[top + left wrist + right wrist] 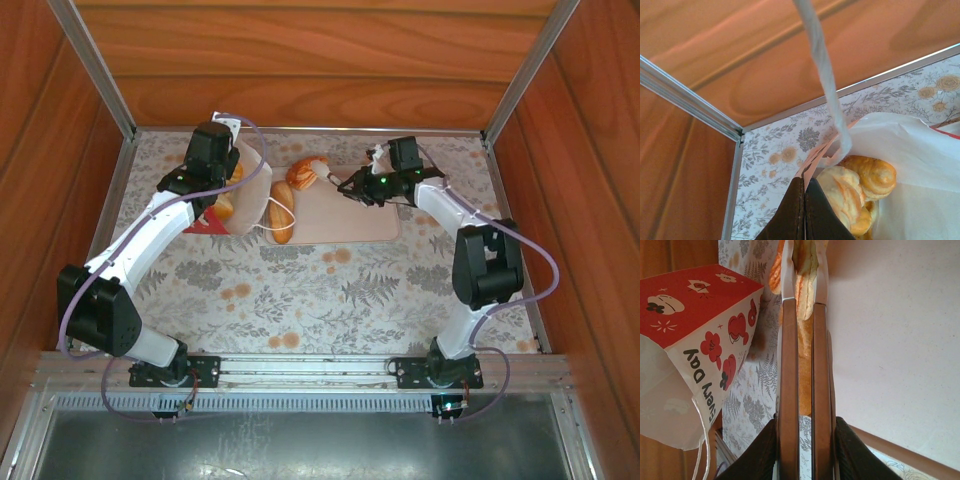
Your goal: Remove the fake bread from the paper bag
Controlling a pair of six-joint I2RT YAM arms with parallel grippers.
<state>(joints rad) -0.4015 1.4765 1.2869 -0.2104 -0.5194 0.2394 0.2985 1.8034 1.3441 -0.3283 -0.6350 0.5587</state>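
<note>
Your left gripper (804,202) pinches the paper bag (920,170); right gripper (803,290) seems clamped on tongs with a roll (305,172) at their tips. Lower it gently onto the tray (350,225).

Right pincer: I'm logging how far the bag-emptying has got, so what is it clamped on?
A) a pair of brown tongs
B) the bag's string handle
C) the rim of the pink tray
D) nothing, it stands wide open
A: in the right wrist view the right pincer is shut on a pair of brown tongs with a golden pastry at their tips, and the pale pink tray lies beside them.
</note>
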